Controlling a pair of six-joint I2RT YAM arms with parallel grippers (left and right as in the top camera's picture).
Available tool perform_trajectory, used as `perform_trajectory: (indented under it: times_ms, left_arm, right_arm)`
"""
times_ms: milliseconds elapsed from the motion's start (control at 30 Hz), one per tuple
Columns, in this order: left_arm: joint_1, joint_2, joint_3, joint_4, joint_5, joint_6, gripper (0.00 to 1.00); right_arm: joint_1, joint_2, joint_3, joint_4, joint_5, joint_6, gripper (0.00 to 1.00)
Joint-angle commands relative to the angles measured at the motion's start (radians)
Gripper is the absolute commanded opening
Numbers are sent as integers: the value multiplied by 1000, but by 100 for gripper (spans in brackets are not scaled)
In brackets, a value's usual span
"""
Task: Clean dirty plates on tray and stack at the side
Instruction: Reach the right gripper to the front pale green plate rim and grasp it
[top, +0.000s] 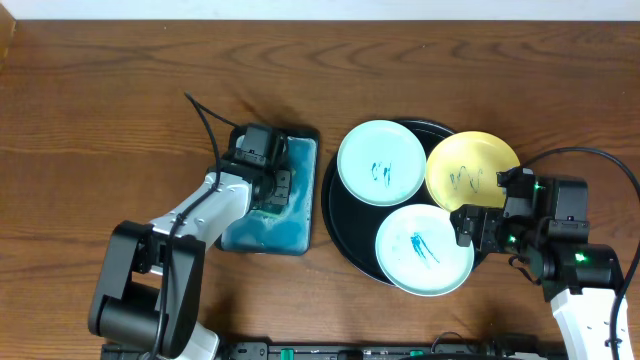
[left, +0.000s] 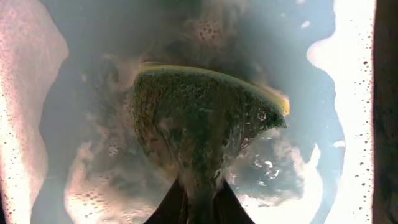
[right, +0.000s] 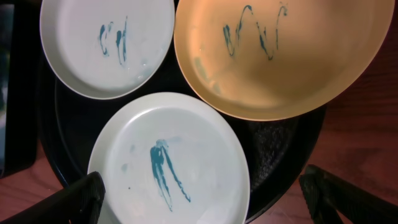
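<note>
Pale mint and streaked with teal, the nearest plate (right: 168, 162) lay directly beneath the right gripper (right: 208, 199), whose fingers (right: 81, 199) stood wide apart on either side of it, gripping nothing. Just beyond it on the black tray (right: 273, 149) sat the second mint plate (right: 106, 43) ahead to the left and the yellow plate (right: 280, 56) ahead to the right, both scribbled too. Far across the wooden tabletop (top: 100, 100), the left gripper (left: 199, 205) was dipped into the basin (top: 312, 135) of foamy blue water, clamped on a soggy green-and-yellow sponge (left: 199, 112).
</note>
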Motion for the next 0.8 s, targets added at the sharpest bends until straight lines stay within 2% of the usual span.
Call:
perform_trajectory:
  times_ms: [0,400,567,767]
  left_arm:
    - [-3,41,-5,-15,17,-6,8]
    - [-3,41,-5,-27,18,-6,8]
    - [-3,41,-5,-27,18,-6,8]
    - [-3,41,-5,-27,18,-6,8]
  right_arm:
    - [9,0,22,0,-8,8,99]
    - [9,12,18,-36,-4,3,99]
    - [9,54,-7,-36,3,4,91]
    - [9,152,-19,-33,2,4,67]
